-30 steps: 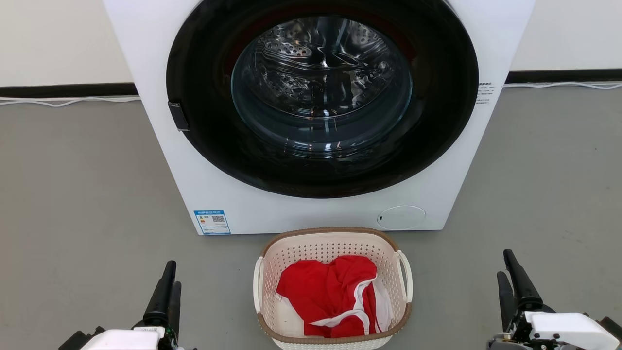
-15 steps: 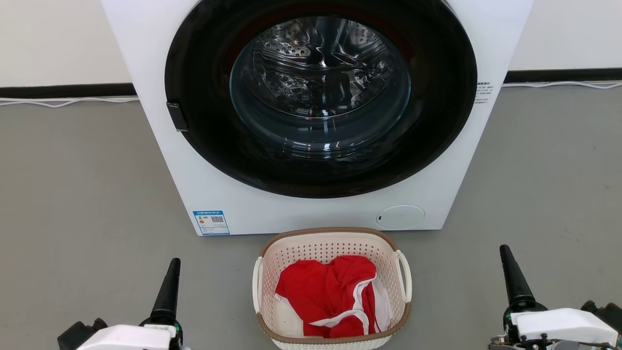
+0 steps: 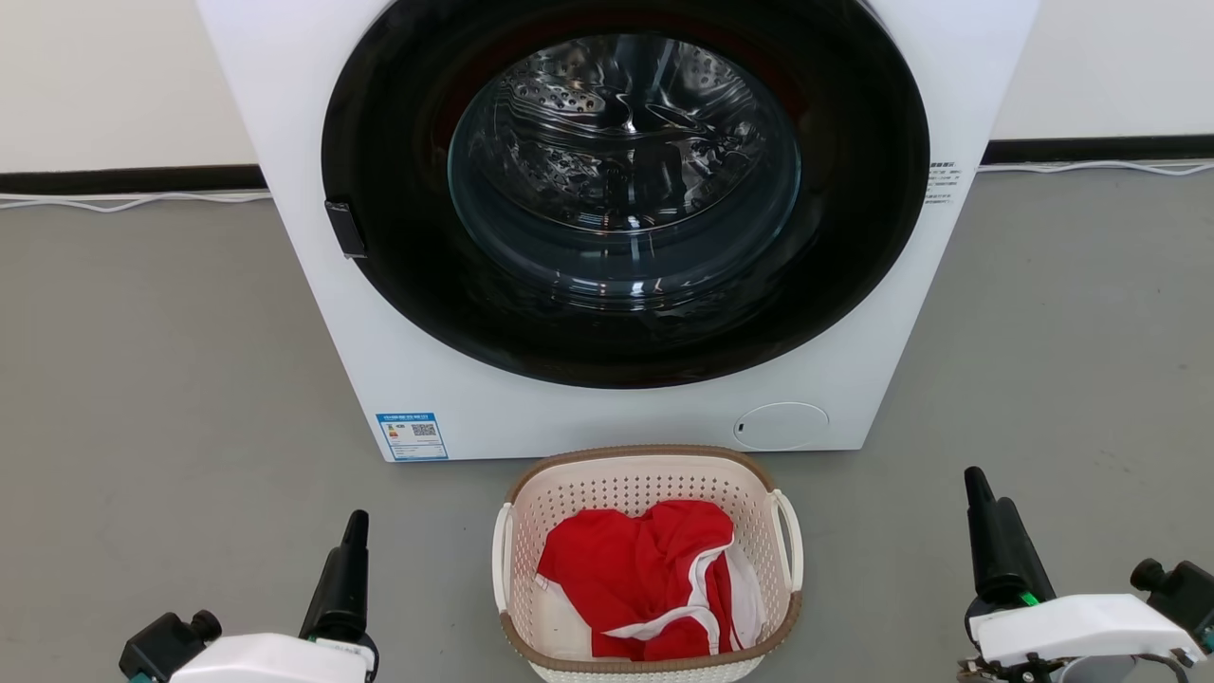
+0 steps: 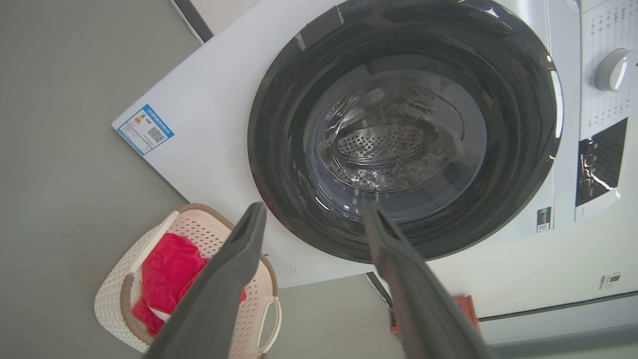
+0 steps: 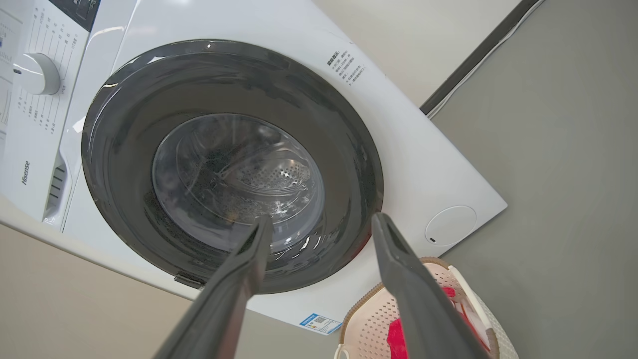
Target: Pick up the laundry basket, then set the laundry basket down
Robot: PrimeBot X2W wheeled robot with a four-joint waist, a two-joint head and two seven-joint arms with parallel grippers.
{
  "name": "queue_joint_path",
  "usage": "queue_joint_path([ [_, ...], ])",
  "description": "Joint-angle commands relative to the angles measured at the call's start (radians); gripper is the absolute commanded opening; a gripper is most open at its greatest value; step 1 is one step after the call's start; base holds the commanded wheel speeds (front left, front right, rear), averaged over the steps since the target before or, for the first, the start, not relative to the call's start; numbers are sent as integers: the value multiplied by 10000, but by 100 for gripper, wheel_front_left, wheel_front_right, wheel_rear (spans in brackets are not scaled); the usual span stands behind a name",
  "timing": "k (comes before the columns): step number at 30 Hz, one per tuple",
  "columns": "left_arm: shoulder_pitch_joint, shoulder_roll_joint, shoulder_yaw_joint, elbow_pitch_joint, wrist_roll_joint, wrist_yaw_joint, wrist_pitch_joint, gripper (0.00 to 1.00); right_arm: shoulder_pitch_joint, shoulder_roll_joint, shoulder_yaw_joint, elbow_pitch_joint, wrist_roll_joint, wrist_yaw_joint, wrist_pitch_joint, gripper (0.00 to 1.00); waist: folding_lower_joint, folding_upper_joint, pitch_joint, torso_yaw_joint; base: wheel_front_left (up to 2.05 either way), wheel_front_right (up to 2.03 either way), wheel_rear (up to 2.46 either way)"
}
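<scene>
Grey floor (image 3: 142,379) stretches before the washer (image 3: 285,95). Left fingers (image 3: 341,579) have rolled on edge and crept inward, spread open. Basket (image 3: 626,489) sits untouched on the floor between the arms. Right fingers (image 3: 996,550) did likewise, also open, so I think the grasp comes next.

The laundry basket (image 3: 631,486), cream-white and perforated with a brown rim and two white side handles, stands upright on the floor (image 3: 171,379). It lies just near of the washing machine (image 3: 569,417), holding red cloth (image 3: 626,569).
</scene>
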Motion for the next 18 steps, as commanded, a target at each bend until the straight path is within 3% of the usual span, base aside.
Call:
queue_joint_path([
  [1, -174, 97, 96, -239, 526, 48, -146, 100, -201, -124, 85, -348, -549, 35, -188, 100, -1, 0, -10, -10, 0, 0, 0],
  [18, 23, 116, -12, -470, 3147, 112, -617, 100, -119, -146, 8, 71, -3187, 45, -660, 100, -1, 0, -91, -52, 0, 0, 0],
])
